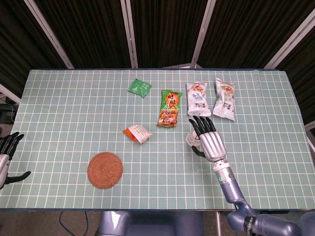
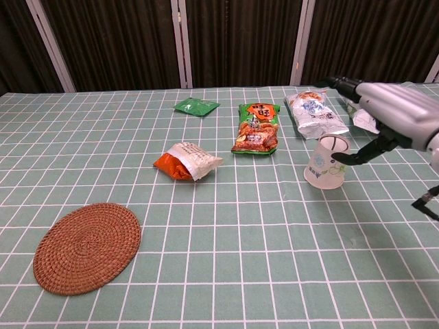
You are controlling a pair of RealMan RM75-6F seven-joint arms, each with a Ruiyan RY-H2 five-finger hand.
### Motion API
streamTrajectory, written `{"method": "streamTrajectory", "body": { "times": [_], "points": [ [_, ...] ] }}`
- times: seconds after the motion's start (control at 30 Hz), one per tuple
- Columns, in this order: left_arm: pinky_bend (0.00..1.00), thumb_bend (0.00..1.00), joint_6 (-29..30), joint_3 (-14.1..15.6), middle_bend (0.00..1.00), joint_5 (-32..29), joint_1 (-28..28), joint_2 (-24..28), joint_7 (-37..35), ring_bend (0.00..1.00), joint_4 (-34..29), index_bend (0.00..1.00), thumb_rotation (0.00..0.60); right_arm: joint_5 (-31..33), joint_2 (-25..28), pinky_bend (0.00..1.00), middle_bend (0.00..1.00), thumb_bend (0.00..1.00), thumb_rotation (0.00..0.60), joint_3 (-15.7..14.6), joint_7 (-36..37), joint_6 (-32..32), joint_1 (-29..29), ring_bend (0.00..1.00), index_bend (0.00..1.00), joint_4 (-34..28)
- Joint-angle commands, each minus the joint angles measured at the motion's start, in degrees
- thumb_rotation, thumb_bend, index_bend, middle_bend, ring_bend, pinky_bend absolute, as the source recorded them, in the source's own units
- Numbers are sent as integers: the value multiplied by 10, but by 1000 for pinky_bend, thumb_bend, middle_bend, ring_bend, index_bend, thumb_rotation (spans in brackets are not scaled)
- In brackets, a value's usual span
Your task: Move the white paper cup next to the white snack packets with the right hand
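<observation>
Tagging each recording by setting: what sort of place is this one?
Probably a lab or staged test bench, not a home: a table under a green checked cloth, dark curtains with metal poles behind, and snack packets such as the green-and-orange one laid out apart.

matt paper cup [image 2: 326, 163]; glossy packets [image 1: 198, 99]; woven coaster [image 1: 105, 169]
</observation>
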Motion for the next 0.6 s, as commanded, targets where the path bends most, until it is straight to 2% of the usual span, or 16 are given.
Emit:
{"method": "streamTrajectory", "body": {
  "times": [0.03, 0.2, 0.33, 0.43, 0.6],
  "points": [
    [0, 0, 7, -2, 0, 0, 2, -2, 6, 0, 3, 0, 600, -24, 46, 0, 0, 3, 600, -7, 19, 32, -23, 0, 0, -32],
    [0, 0, 29, -7, 0, 5, 7, -15, 28, 0, 15, 0, 600, -41, 151, 0, 0, 0, 600, -35, 35, 63, -70, 0, 0, -99],
    [0, 0, 43, -9, 0, 15, 10, -24, 30, 0, 21, 0, 600, -55, 212, 0, 0, 0, 600, -57, 62, 104, -115, 0, 0, -144],
    [0, 0, 49, -7, 0, 20, 13, -24, 29, 0, 19, 0, 600, -72, 238, 0, 0, 0, 600, -74, 88, 138, -147, 0, 0, -153],
    [0, 0, 56, -5, 0, 26, 17, -22, 28, 0, 18, 0, 600, -100, 249, 0, 0, 0, 600, -93, 118, 181, -183, 0, 0, -127]
  ]
}}
